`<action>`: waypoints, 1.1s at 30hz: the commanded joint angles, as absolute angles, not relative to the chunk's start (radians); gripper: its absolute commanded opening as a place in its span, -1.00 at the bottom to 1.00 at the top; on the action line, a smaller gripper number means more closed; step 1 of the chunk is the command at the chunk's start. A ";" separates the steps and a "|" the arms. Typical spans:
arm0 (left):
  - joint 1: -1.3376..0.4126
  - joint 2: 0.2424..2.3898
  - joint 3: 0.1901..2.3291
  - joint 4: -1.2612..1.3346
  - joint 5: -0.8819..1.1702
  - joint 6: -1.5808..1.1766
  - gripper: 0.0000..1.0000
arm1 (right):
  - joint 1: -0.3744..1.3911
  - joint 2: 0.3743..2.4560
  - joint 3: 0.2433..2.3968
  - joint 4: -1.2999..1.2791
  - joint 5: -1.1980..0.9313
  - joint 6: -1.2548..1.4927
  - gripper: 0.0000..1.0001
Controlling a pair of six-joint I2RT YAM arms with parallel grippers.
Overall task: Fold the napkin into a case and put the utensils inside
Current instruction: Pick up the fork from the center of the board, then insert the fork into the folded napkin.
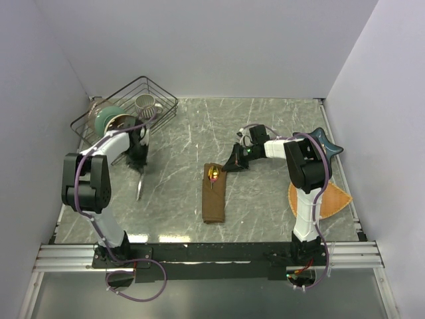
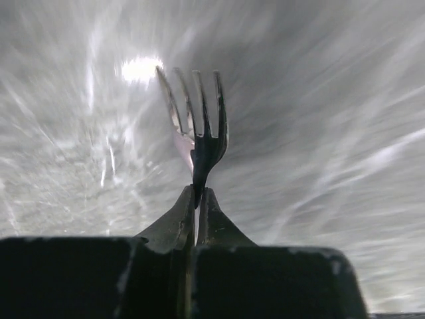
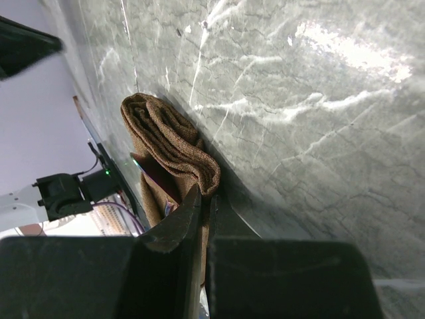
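At far left, in front of the wire basket [image 1: 166,100], the left gripper [image 2: 197,201] is clenched on the fork [image 2: 206,143]. It pinches the fork at the narrow neck, with the tines pointing away from the fingers and the piece off the table [image 1: 265,199]. The hold is thin and set near one end. The fork could pivot or slide out between the pads on the way across, and a skewed fork would reach the pocket at the wrong angle.

At centre lies the case [image 1: 214,199], the brown cloth folded into a narrow strip, well apart from the fork. The spoon [image 1: 213,175] is already tucked in at its far end, with its gold bowl showing. The fork has to enter that same mouth. Tines going in first could snag the weave, drag the strip along the slick stone or nudge the spoon out.

Just to the right, the right gripper [image 3: 202,199] is closed at the edge of the case's mouth. The wrist view suggests it pinches the top layer to hold the pocket agape, though the contact is partly hidden by the fingers. If that pinch is shallow, the layer could slip free and the mouth fall shut as the fork arrives. Both grippers will also have to work at the same small opening, so one may strike the other.

At far right, the orange mat [image 1: 335,199] lies under the right arm, clear of the work.
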State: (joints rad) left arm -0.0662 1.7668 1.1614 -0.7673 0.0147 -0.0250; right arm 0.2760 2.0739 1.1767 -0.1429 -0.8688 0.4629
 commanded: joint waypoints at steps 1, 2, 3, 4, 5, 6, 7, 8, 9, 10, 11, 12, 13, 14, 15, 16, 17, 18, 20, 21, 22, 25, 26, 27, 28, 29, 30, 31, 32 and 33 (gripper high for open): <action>-0.208 1.732 1.373 -0.735 0.016 -0.240 -0.98 | 0.262 2.032 1.160 -0.103 -0.838 0.491 -1.00; -0.242 1.738 1.463 -0.726 0.003 -0.333 -0.99 | 0.262 2.036 1.154 -0.091 -0.839 0.503 -1.00; -0.277 1.746 1.506 -0.695 -0.006 -0.378 -0.98 | 0.262 2.037 1.151 -0.068 -0.841 0.527 -1.00; -0.354 1.744 1.541 -0.668 -0.053 -0.423 -0.98 | 0.264 2.039 1.147 -0.060 -0.842 0.535 -1.00; -0.395 1.740 1.580 -0.635 -0.087 -0.501 -0.99 | 0.264 2.036 1.147 -0.057 -0.842 0.537 -1.00; -0.434 1.729 1.586 -0.549 -0.135 -0.527 -0.99 | 0.264 2.034 1.149 -0.055 -0.841 0.538 -1.00; -0.510 1.723 1.585 -0.508 -0.164 -0.554 -0.99 | 0.264 2.031 1.149 -0.058 -0.841 0.535 -1.00; -0.549 1.717 1.563 -0.456 -0.195 -0.596 -0.99 | 0.264 2.029 1.147 -0.061 -0.841 0.534 -1.00; -0.586 1.709 1.546 -0.374 -0.248 -0.610 -0.99 | 0.264 2.028 1.146 -0.064 -0.842 0.534 -1.00; -0.648 1.713 1.533 -0.339 -0.268 -0.623 -0.99 | 0.264 2.023 1.141 -0.064 -0.844 0.534 -1.00; -0.678 1.721 1.525 -0.322 -0.287 -0.655 -0.99 | 0.265 2.020 1.138 -0.063 -0.842 0.535 -1.00; -0.702 1.751 1.528 -0.318 -0.297 -0.669 -0.99 | 0.262 2.017 1.135 -0.060 -0.841 0.537 -1.00; -0.742 1.770 1.535 -0.334 -0.311 -0.682 -0.99 | 0.264 2.014 1.131 -0.060 -0.841 0.537 -1.00; -0.758 1.785 1.552 -0.348 -0.314 -0.724 -0.99 | 0.262 2.011 1.129 -0.060 -0.842 0.537 -1.00; -0.770 1.810 1.552 -0.351 -0.305 -0.732 -0.99 | 0.262 2.010 1.129 -0.063 -0.844 0.534 -1.00; -0.794 1.821 1.546 -0.348 -0.311 -0.733 -0.99 | 0.262 2.006 1.124 -0.061 -0.842 0.532 -1.00; -0.805 1.828 1.542 -0.350 -0.314 -0.744 -0.99 | 0.262 2.005 1.121 -0.061 -0.842 0.534 -1.00; -0.813 1.838 1.534 -0.344 -0.313 -0.738 -0.99 | 0.262 2.003 1.123 -0.060 -0.845 0.534 -1.00; -0.830 1.844 1.514 -0.331 -0.327 -0.723 -0.99 | 0.262 2.006 1.121 -0.061 -0.845 0.535 -1.00; -0.831 1.848 1.505 -0.328 -0.330 -0.718 -0.99 | 0.261 2.006 1.120 -0.058 -0.847 0.535 -1.00; -0.834 1.851 1.493 -0.322 -0.327 -0.701 -0.99 | 0.259 2.008 1.117 -0.057 -0.848 0.537 -1.00; -0.834 1.870 1.488 -0.324 -0.325 -0.678 -0.99 | 0.261 2.011 1.114 -0.049 -0.854 0.543 -1.00; -0.836 1.874 1.491 -0.333 -0.325 -0.675 -0.99 | 0.261 2.013 1.114 -0.051 -0.856 0.543 -1.00; -0.836 1.882 1.493 -0.337 -0.322 -0.672 -0.99 | 0.261 2.013 1.115 -0.048 -0.856 0.543 -1.00; -0.836 1.887 1.493 -0.341 -0.321 -0.672 -0.99 | 0.261 2.014 1.115 -0.049 -0.857 0.542 -1.00; -0.836 1.890 1.493 -0.347 -0.316 -0.675 -0.99 | 0.261 2.014 1.114 -0.051 -0.857 0.541 -1.00; -0.836 1.894 1.491 -0.356 -0.305 -0.676 -0.99 | 0.261 2.013 1.115 -0.049 -0.857 0.541 -1.00; -0.838 1.898 1.490 -0.362 -0.296 -0.678 -0.99 | 0.259 2.013 1.114 -0.051 -0.856 0.541 -1.00; -0.838 1.899 1.488 -0.367 -0.285 -0.678 -0.99 | 0.259 2.013 1.115 -0.049 -0.857 0.540 -1.00; -0.841 1.899 1.486 -0.377 -0.278 -0.678 -0.99 | 0.259 2.014 1.115 -0.052 -0.857 0.538 -1.00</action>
State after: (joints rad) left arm -0.8310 1.8931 1.4792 -0.3740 -0.2935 -0.6743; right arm 0.2691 2.0556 1.1248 -0.0662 -0.8631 0.5430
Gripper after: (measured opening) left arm 0.033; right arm 0.034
